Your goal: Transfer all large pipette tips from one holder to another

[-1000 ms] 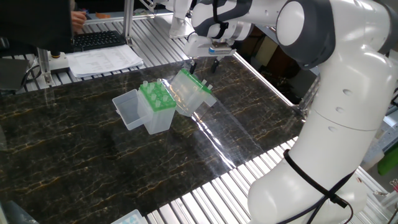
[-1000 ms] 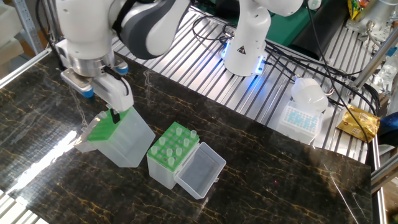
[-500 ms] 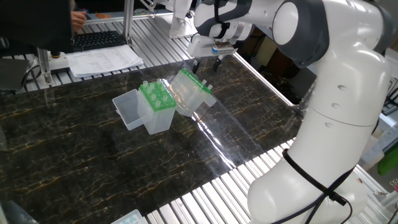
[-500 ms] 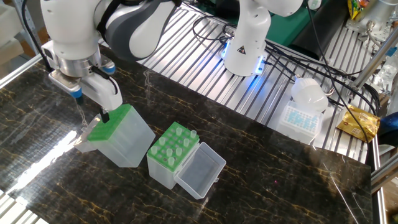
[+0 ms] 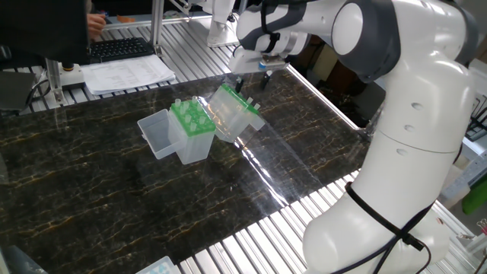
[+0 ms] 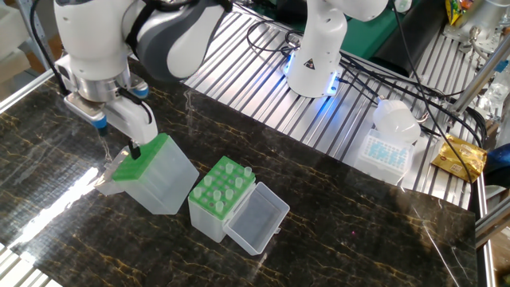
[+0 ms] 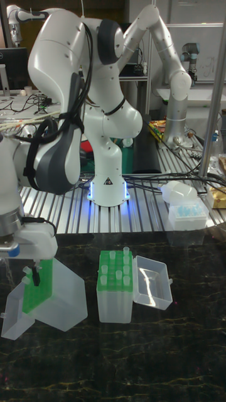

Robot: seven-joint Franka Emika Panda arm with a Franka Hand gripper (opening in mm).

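Observation:
Two clear holders with green rack plates sit on the dark marble table. The upright holder (image 6: 217,203) has its lid (image 6: 256,217) open and carries several large pipette tips (image 6: 226,178) (image 5: 188,114) (image 7: 117,265). The other holder (image 6: 158,177) (image 5: 233,113) (image 7: 55,303) is tipped over, leaning on its lid, with a few tips (image 5: 254,104) sticking out of its rack. My gripper (image 6: 118,143) (image 5: 250,77) (image 7: 30,271) hovers at this tilted rack's upper edge, open, with nothing seen between the fingers. One black fingertip (image 6: 134,150) is right at the green plate.
A second robot base (image 6: 315,57) with a blue light stands on the slatted metal bench behind. A blue-filled tip box (image 6: 386,150) with a white cap rests at the right. A keyboard (image 5: 120,49) and papers (image 5: 128,73) lie beyond the far table edge.
The gripper has shifted sideways, away from the upright holder, out to the tilted rack's outer edge, then nearly stopped. Neither holder has moved.

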